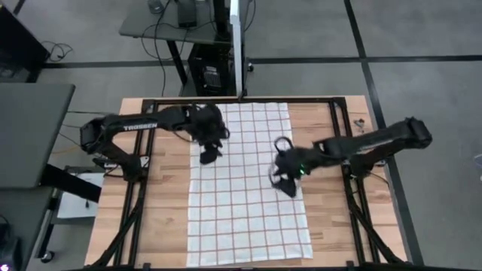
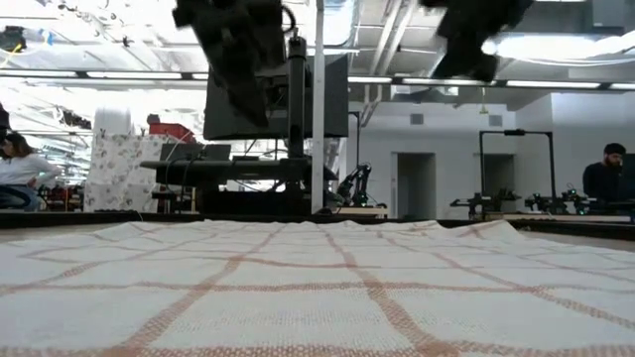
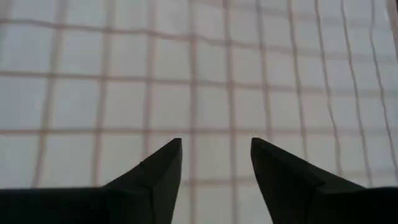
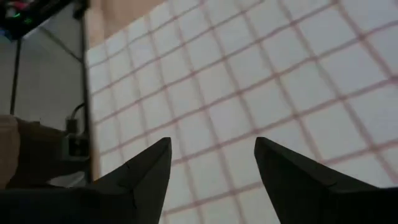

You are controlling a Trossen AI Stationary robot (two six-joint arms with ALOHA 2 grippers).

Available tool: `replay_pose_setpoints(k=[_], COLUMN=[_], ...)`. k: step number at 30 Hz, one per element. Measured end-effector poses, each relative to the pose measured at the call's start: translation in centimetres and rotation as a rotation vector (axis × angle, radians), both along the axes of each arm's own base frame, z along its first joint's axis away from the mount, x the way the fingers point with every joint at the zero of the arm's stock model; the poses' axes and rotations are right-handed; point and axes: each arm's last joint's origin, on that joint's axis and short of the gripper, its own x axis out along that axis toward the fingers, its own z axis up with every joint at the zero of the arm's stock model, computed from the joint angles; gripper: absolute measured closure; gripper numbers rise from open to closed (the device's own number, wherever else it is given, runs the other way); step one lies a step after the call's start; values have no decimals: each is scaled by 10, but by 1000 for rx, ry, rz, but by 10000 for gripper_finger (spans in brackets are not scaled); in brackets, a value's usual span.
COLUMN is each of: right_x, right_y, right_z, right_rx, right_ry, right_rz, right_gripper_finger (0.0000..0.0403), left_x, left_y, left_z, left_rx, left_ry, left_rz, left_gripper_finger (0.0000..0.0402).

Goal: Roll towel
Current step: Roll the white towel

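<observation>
A white towel (image 1: 245, 188) with a thin red grid lies spread flat down the middle of the wooden table (image 1: 339, 211), running from 12 o'clock to 6 o'clock, with no part rolled. The left gripper (image 1: 209, 153) hangs above the towel's edge at about 10 o'clock from the cloth's centre, its dark fingers (image 3: 158, 171) spread apart with nothing between them. The right gripper (image 1: 285, 179) hovers over the towel's opposite side at roughly 3 o'clock, its fingers (image 4: 146, 171) likewise spread wide and holding nothing. Beyond the table, a person (image 2: 18, 174) sits at the far side of the room.
</observation>
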Motion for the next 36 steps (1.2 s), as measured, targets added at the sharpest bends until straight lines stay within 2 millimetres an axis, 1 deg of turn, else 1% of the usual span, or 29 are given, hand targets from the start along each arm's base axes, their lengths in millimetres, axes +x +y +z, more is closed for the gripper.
replay_pose_setpoints(k=[2,5,7,10,13,15,17,20,23,26,32,34,36], right_x=[-10,-29,-42,-60,-76,-85,-89,-90,-89,-85,-73,-72,-72], right_y=[22,58,82,119,151,169,184,205,225,237,243,244,244], right_z=[0,-7,-14,-26,-43,-54,-64,-75,-78,-83,-90,-91,-90], right_rx=[-14,-66,-129,-238,-309,-325,-318,-320,-329,-345,-340,-339,-338], right_ry=[16,70,86,58,32,17,10,17,15,28,42,44,43], right_rz=[22,97,152,244,305,320,320,341,373,379,343,338,337], right_gripper_finger=[157,143,139,138,137,137,137,137,137,137,137,137,137], left_x=[3,4,0,-8,-18,-26,-33,-40,-41,-35,-21,-17,-16], left_y=[-28,-75,-107,-158,-210,-242,-269,-303,-332,-356,-387,-393,-394], left_z=[6,9,9,6,-4,-16,-30,-51,-65,-76,-102,-110,-120], left_rx=[8,8,6,-7,-36,-44,-51,-52,-44,-32,-38,-29,13], left_ry=[24,53,60,44,41,62,79,122,150,160,204,220,264], left_rz=[-11,0,43,76,32,2,1,-9,-35,-62,-3,15,47], left_gripper_finger=[193,181,179,179,182,184,186,186,187,187,187,187,187])
